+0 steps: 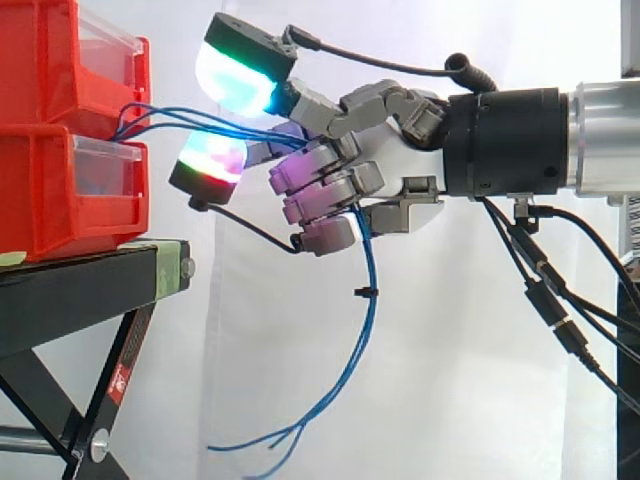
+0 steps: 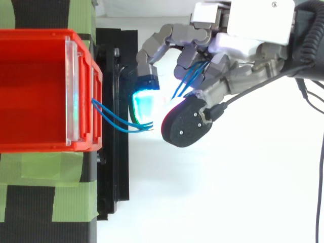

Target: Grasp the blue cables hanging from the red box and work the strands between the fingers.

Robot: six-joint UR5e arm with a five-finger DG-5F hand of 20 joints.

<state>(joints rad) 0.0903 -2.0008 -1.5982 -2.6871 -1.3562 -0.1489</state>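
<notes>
While two red bins (image 1: 50, 190) stand stacked, the robot hand (image 1: 392, 150) curls round the blue cables (image 1: 372, 268).

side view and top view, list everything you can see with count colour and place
red bins: two, red, stacked at the left on the stand
clear bin fronts: two, see-through, on the side of the bins facing the hand
blue cables: a few thin strands, blue, running from between the bins through the hand, then hanging below it
black stand: one, black, under the bins
green tape: several strips, green, across the stand top
white curtain: one, white, behind everything
arm: one, silver and black, coming in from the right
hand: one, grey with glowing pads, fingers curled round the blue cables
</notes>
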